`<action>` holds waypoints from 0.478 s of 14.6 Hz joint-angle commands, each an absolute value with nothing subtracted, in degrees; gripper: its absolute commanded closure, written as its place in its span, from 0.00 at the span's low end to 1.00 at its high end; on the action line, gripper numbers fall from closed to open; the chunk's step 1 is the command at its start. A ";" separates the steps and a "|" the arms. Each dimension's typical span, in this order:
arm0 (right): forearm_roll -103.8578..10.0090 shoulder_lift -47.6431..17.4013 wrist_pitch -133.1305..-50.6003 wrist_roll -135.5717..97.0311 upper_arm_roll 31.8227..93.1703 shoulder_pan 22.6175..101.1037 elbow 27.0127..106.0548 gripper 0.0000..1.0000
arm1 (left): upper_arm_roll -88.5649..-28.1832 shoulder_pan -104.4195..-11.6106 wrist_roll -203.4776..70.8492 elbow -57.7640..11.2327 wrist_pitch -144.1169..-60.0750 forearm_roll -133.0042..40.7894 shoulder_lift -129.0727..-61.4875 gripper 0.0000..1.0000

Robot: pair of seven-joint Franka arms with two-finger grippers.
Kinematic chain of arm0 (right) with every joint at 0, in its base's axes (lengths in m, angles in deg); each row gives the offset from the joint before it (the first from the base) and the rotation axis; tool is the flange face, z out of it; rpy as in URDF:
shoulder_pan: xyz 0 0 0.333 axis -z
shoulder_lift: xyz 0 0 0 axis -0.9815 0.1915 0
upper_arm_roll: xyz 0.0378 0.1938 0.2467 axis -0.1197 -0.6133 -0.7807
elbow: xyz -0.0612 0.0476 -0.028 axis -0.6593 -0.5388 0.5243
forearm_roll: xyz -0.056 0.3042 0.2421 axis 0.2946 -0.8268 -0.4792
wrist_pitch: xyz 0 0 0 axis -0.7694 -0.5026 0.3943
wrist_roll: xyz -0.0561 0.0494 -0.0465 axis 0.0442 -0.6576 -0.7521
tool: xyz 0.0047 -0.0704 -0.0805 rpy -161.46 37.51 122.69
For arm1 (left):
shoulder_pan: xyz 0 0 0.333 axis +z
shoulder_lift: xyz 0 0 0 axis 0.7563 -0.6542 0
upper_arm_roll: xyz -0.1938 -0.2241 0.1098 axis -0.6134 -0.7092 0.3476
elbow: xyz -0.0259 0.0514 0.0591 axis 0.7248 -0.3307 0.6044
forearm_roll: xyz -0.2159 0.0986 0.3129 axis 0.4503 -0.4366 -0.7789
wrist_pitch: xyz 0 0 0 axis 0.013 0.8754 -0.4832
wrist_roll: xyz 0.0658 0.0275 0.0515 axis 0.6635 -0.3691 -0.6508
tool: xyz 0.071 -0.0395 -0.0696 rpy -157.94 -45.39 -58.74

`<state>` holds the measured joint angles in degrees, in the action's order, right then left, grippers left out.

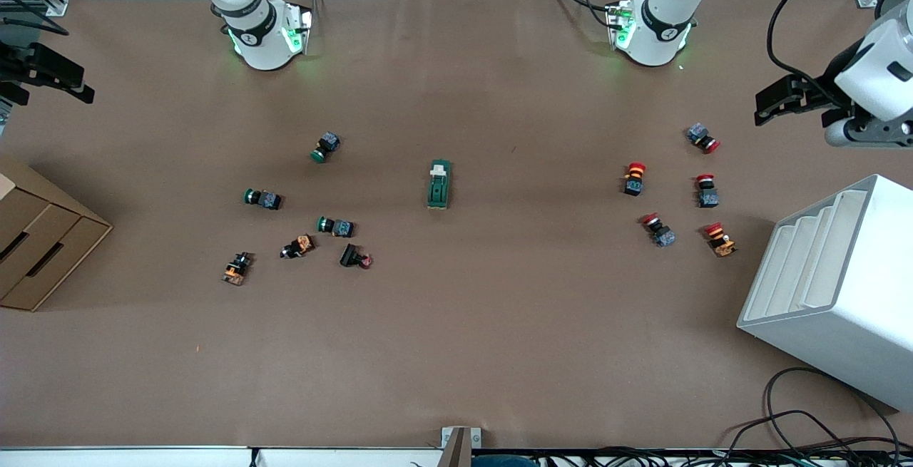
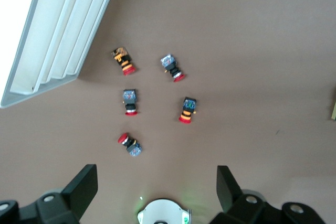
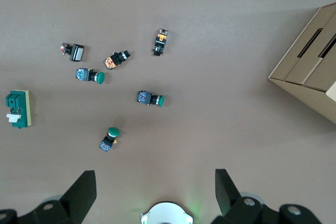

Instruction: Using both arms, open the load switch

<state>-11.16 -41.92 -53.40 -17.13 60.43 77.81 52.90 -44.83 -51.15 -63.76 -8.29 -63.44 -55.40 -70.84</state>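
The load switch (image 1: pixel 439 185) is a dark-green block with a white piece at the end toward the arms' bases. It lies flat in the middle of the table and nothing touches it. It also shows in the right wrist view, load switch (image 3: pixel 18 109). My left gripper (image 1: pixel 769 106) hangs high over the left arm's end of the table, open and empty (image 2: pixel 157 187). My right gripper (image 1: pixel 71 83) hangs high over the right arm's end, also open and empty (image 3: pixel 156 190). Both are well apart from the switch.
Several red-capped push buttons (image 1: pixel 635 178) lie toward the left arm's end, beside a white slotted rack (image 1: pixel 834 289). Green-capped buttons (image 1: pixel 326 146) and orange-black parts (image 1: pixel 298 246) lie toward the right arm's end, near a cardboard box (image 1: pixel 36 239). Cables hang at the table's near edge.
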 commanded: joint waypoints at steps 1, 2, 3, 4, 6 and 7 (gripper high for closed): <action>-10.08 -42.45 -53.59 -17.75 60.47 76.67 53.56 0.00 | -44.79 -51.95 -63.46 -14.15 -63.95 -54.57 -65.72 0.00; -10.08 -42.45 -53.59 -17.75 60.47 76.67 53.56 0.00 | -46.36 -51.52 -64.77 -16.26 -64.38 -54.57 -64.14 0.00; -10.08 -42.54 -53.59 -18.02 60.47 76.76 53.56 0.00 | -47.33 -51.25 -66.53 -18.54 -65.26 -54.75 -62.21 0.00; -10.08 -42.54 -53.59 -18.97 60.47 76.76 53.56 0.00 | -47.43 -51.16 -66.80 -20.04 -66.13 -54.75 -61.14 0.00; -10.08 -42.54 -53.68 -20.04 60.65 77.20 53.56 0.00 | -47.34 -51.16 -66.89 -20.50 -67.02 -54.92 -60.78 0.00; -10.17 -42.54 -53.59 -20.04 60.65 77.29 53.56 0.00 | -47.08 -51.77 -67.42 -19.97 -66.94 -55.18 -60.87 0.00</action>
